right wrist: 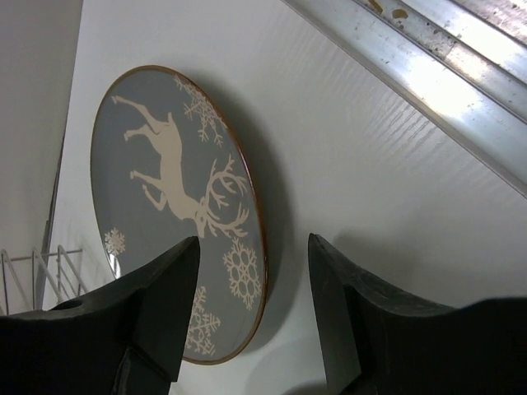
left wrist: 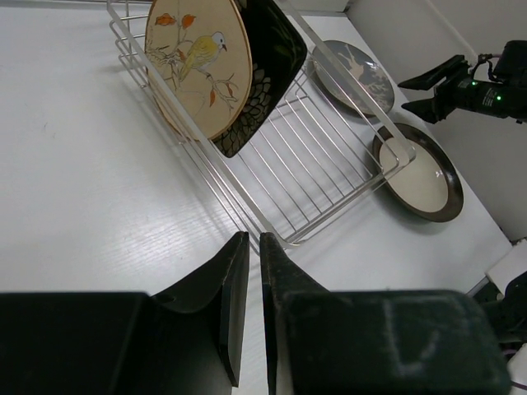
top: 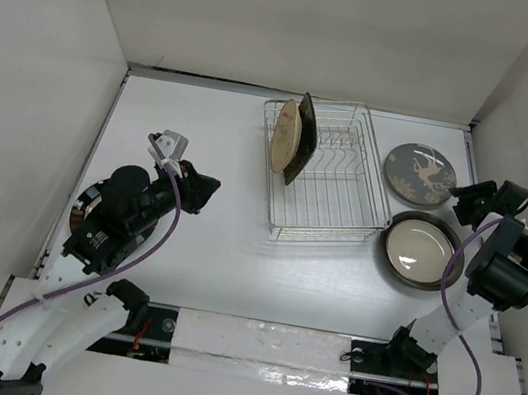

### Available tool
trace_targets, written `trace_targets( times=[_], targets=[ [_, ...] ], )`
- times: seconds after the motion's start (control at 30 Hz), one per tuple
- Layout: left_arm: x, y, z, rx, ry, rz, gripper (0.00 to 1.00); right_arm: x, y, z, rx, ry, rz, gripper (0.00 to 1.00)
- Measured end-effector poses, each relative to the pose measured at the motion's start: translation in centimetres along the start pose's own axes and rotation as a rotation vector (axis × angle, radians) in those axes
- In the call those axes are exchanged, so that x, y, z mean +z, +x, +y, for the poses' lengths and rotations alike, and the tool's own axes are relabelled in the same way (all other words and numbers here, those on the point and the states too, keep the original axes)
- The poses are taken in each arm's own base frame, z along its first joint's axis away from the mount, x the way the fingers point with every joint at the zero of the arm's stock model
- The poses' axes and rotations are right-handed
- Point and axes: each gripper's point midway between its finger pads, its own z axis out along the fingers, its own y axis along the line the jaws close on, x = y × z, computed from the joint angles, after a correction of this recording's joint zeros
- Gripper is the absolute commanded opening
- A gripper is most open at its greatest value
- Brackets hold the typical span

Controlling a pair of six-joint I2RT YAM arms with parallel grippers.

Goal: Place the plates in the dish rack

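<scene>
1. dish rack (top: 337, 184), tabletop's far edge: bird plate (left wrist: 198, 62) and black square plate (left wrist: 268, 74) upright at its left end.
2. right gripper (right wrist: 254, 247), jaws apart, by reindeer plate (right wrist: 177, 206) (far right corner).
3. left gripper (left wrist: 247, 247), fingers nearly together, empty.

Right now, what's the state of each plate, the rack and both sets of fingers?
tan bird plate: on edge in rack, far end
black square plate: on edge in rack, beside the tan one
dish rack: on table, two plates in
reindeer plate: flat on table, right of rack
cream-centre plate: flat on table, right of rack
dark plate under left arm: mostly hidden
left gripper: fingers nearly shut, empty
right gripper: fingers open, empty, by reindeer plate
</scene>
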Motion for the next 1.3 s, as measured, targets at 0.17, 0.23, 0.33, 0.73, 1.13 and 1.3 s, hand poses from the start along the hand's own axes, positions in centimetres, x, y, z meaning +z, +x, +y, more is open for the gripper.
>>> trace_targets(
  times=[0.17,0.23,0.33,0.73,1.13,1.3],
  targets=[
    [0.0,0.0,0.1,0.002,-0.006,-0.002,0.09,1.5,1.3,-0.7,0.014,-0.007,0.062,0.54],
    [0.0,0.0,0.2,0.003,-0.010,-0.003,0.09,2.0,1.8,-0.7,0.031,-0.021,0.080,0.51],
    [0.0,-0.1,0.2,0.004,-0.012,-0.004,0.09,2.0,2.0,-0.5,0.036,-0.033,0.090,0.47],
    [0.1,-0.1,0.5,0.005,-0.027,-0.005,0.08,4.5,2.4,1.6,0.049,-0.128,0.205,0.43],
    [0.3,0.1,0.8,0.011,-0.039,0.000,0.08,4.4,3.0,2.6,0.041,-0.180,0.261,0.00],
    [0.3,0.1,0.8,0.012,-0.041,0.000,0.07,3.0,4.2,2.5,0.050,-0.201,0.209,0.00]
  ],
)
